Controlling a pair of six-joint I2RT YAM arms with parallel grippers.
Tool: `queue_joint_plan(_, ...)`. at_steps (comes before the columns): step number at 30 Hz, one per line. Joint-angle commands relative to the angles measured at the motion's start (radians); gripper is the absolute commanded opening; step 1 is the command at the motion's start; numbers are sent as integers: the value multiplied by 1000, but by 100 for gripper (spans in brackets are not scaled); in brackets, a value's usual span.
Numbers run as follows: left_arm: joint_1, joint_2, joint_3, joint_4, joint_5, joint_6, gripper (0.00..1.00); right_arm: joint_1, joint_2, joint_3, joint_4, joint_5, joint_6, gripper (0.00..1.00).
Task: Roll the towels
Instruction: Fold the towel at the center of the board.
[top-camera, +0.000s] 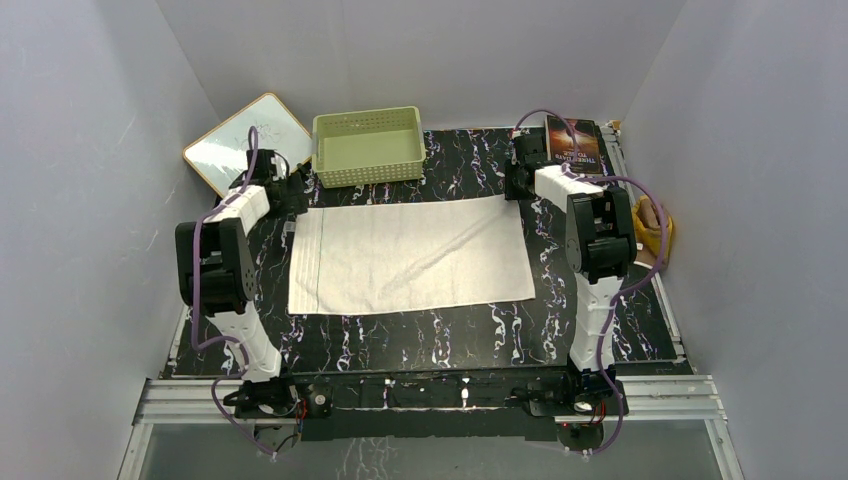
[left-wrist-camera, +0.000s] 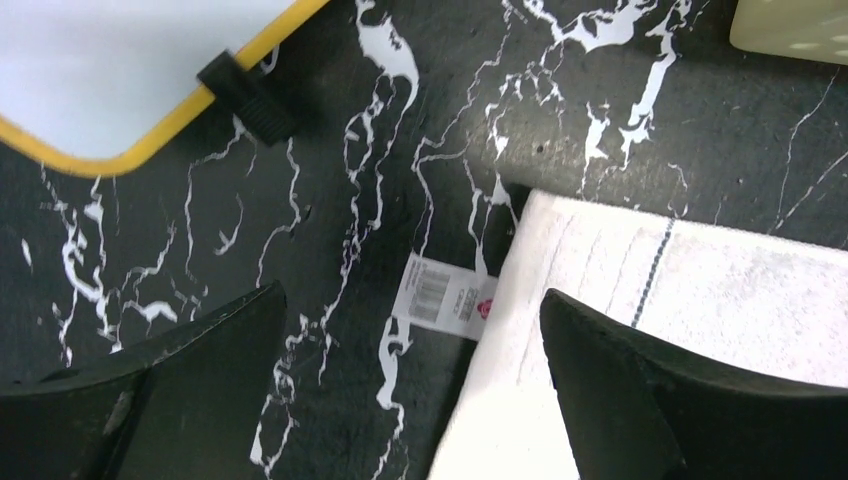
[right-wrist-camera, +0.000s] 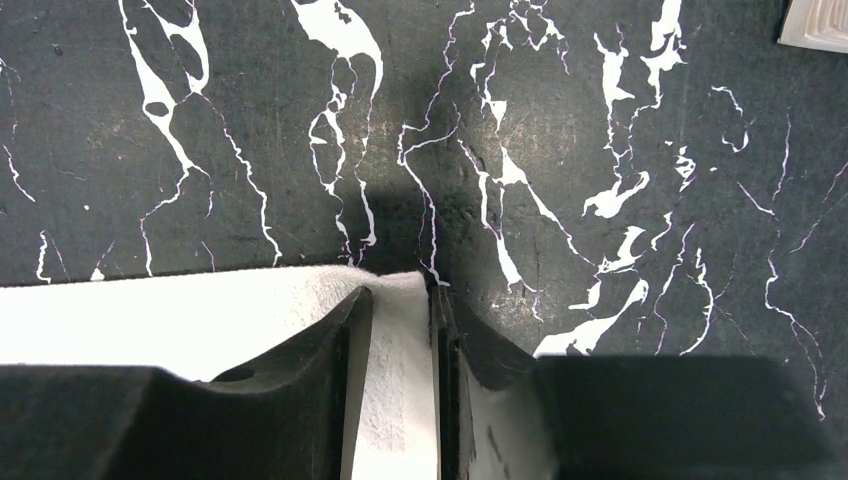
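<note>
Your left gripper (left-wrist-camera: 410, 296): jaws wide apart, white towel (left-wrist-camera: 720, 300) corner at 3 o'clock. Right gripper (right-wrist-camera: 400, 300): jaws narrow, corner between; clamp unclear.

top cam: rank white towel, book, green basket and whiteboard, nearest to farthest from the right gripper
From the right gripper:
1. white towel: its far right corner is right at the gripper.
2. book: just behind it, at the far right.
3. green basket: far edge, left of centre.
4. whiteboard: far left corner.
</note>
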Motion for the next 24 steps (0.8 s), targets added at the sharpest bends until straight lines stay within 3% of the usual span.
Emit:
queue_joint_plan(1,-2,28,61,57,58,96,97,-3,27,35,1,22,-9,20)
queue_joint_plan(6,-3,79,105,115,143,125,96,-3,8,25,-1,28,-2,0)
queue_joint_plan(15,-3,176,176,93,303,171,85,-3,-15,21,-1,-9,12,0)
queue_joint_plan(18,-5,194,173,70,298,182,71,-3,-19,22,-1,-16,12,0)
queue_joint_plan(24,-4,215,163,48,349,186,33,-3,-22,26,-3,-26,18,0)
